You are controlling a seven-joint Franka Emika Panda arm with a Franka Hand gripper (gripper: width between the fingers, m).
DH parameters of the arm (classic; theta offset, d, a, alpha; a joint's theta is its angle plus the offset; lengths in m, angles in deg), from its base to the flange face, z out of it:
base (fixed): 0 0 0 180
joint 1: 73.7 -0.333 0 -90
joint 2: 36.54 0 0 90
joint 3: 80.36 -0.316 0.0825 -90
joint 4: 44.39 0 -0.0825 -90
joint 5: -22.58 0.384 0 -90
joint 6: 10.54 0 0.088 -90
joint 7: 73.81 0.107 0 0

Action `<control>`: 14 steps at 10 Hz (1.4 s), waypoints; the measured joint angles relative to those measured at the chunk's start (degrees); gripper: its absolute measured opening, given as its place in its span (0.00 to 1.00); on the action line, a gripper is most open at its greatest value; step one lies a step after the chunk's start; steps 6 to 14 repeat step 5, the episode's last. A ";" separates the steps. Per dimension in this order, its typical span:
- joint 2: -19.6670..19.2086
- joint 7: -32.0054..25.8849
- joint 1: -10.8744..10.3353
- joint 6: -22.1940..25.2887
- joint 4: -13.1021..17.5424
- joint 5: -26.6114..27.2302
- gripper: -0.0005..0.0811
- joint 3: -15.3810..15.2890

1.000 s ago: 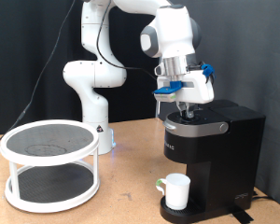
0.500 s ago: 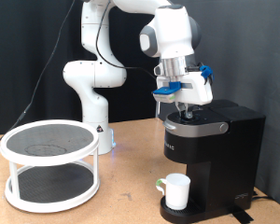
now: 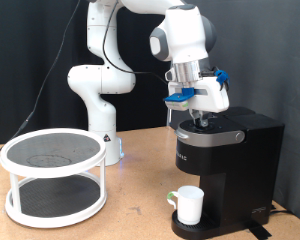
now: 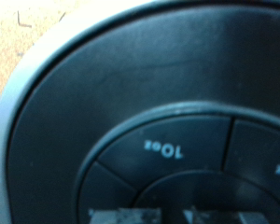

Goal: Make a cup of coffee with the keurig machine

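Exterior view | gripper [image 3: 200, 119] down on lid of keurig machine [image 3: 225, 170], pose unchanged against earlier frames | claw state cannot tell | cup [image 3: 188, 205] standing on drip base under spout | wrist view: 10oz button [image 4: 163, 147] close ahead | judged: brew-size press under way.

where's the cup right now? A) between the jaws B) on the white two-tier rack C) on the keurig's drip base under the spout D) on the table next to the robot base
C: the cup stands on the drip base of the keurig machine, while the gripper is down at the machine's top, by the button panel.
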 joint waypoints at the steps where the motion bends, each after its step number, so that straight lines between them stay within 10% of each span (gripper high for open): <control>1: 0.09 -2.85 -0.01 -0.01 -0.07 2.53 0.01 0.13; 5: 4.46 -11.37 0.12 8.83 -0.28 11.50 0.01 3.27; 14: 4.46 -11.37 0.12 8.83 -0.28 11.50 0.01 3.27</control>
